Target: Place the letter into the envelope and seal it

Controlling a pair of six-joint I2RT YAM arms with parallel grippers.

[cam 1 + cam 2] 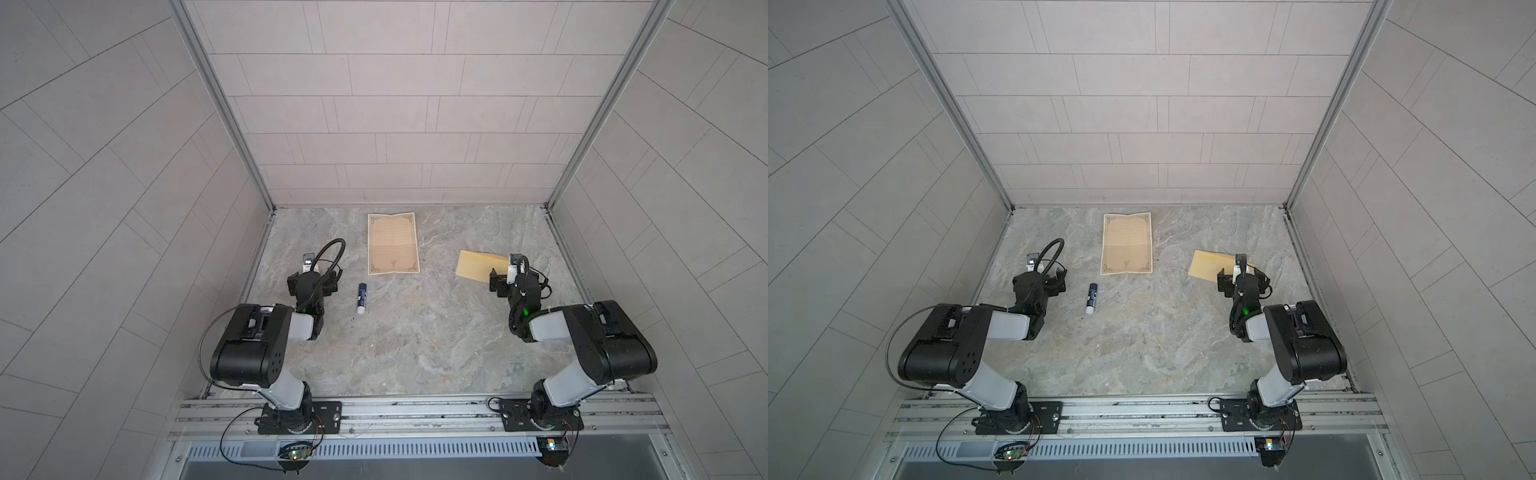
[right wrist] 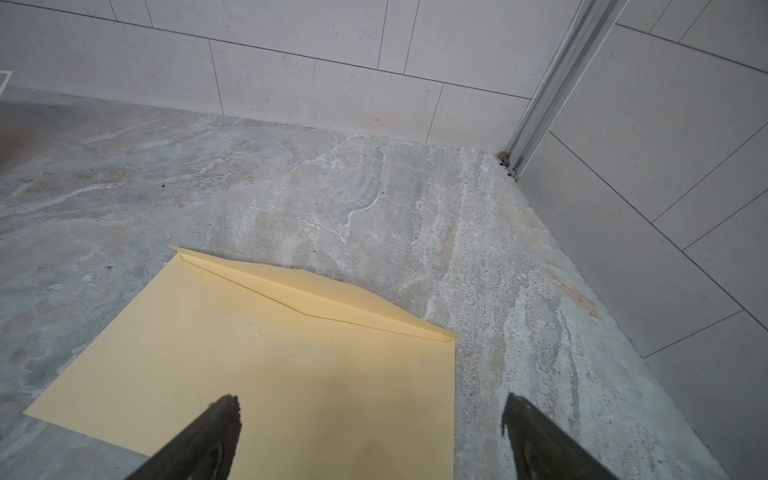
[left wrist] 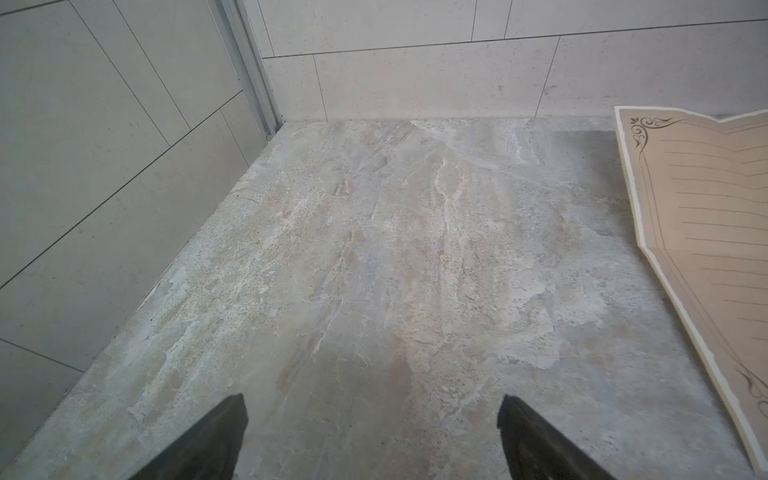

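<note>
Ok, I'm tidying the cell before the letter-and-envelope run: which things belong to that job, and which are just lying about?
Job:
- the letter
- the envelope
- the blue-and-white stick, likely glue for sealing

Lying about:
- dark specks on the tabletop

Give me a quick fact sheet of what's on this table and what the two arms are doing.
letter: unfolded, back middle of table
envelope: right of letter, not touching it
glue stick: lying down, beside left arm
left jaws: open, empty, above bare table
right jaws: open, empty, above envelope's edge
</note>
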